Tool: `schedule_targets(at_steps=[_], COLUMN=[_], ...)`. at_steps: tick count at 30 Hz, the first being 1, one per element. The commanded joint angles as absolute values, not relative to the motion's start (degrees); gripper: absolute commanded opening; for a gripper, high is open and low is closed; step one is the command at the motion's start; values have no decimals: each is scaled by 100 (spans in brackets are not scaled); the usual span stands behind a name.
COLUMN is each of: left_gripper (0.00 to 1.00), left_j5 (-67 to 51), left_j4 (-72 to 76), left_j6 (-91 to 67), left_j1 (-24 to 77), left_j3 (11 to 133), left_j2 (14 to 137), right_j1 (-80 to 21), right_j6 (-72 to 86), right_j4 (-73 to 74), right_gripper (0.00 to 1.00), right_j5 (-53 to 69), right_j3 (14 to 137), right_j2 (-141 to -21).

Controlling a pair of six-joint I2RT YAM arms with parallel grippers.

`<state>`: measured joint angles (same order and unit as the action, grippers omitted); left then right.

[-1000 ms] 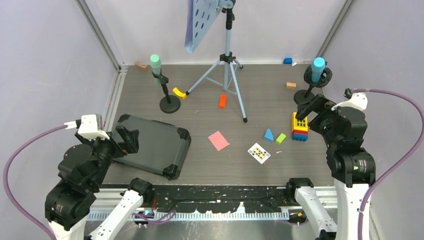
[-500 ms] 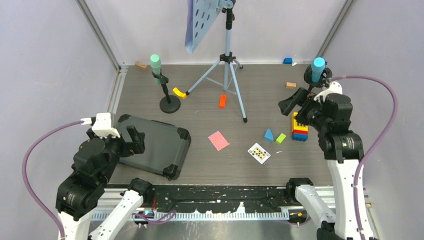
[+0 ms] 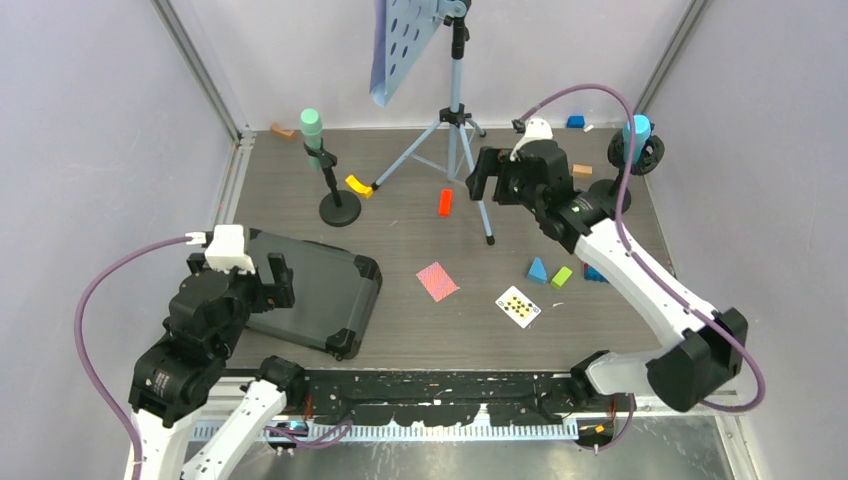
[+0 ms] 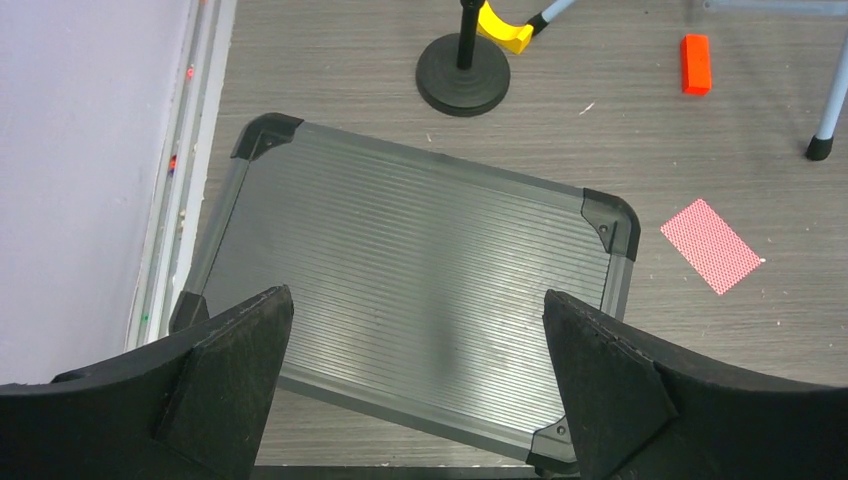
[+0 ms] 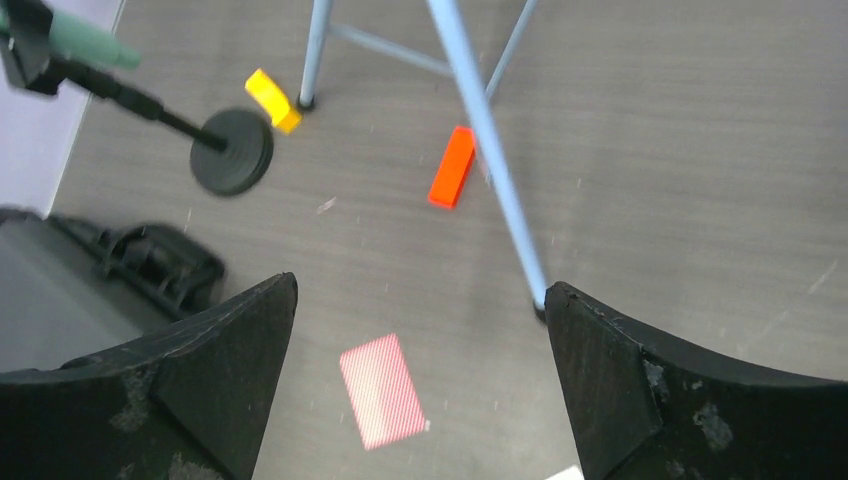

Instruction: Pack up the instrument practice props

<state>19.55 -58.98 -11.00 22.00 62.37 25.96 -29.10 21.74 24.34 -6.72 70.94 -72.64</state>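
You have the pale blue perforated music rack [image 3: 405,40] upright on its tripod legs [image 3: 455,150] at the middle of the far edge of the table [image 3: 400,240]. Its plate is tilted, with a lilac sheet-music page [image 3: 378,75] showing along its lower side. The green toy microphone [image 3: 312,128] leans on a black round-based pole [image 3: 339,208] toward the far left corner. The blue toy microphone [image 3: 635,135] sits clipped on its own black pole [image 3: 606,190] by the far right corner.

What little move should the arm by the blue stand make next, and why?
Probably ease the open right gripper onto the pale blue perforated music rack with tripod legs: it hovers empty beside a leg, and the rack stands unpacked.
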Motion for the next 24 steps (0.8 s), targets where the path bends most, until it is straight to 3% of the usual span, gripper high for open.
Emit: schedule_targets(at_steps=[1,11,17,24], left_gripper=[99,98,98,98], left_j5=[2114,2295,2251,2315], left_j4=[-5757,-5756,-5716,-5664], left_j6=[-1053,-1077,-1081,-1024], left_j1=[2188,2188,2196,2223], left_j3=[6298,6265,6245,6208], left_j2=[2538,2428,2439,2404], right_j1=[-2900,-2892,-2772,-2613], right_j6=[1665,1155,1308,1326], right_j4=[714,-1388,-2196,-2576], right_gripper=[100,100,84,76], right_j5=[-1248,-1213,-1075,-815], right_j3=[7488,8287,8799,9384], right_j2=[-7767,-9342,-10014,-10658])
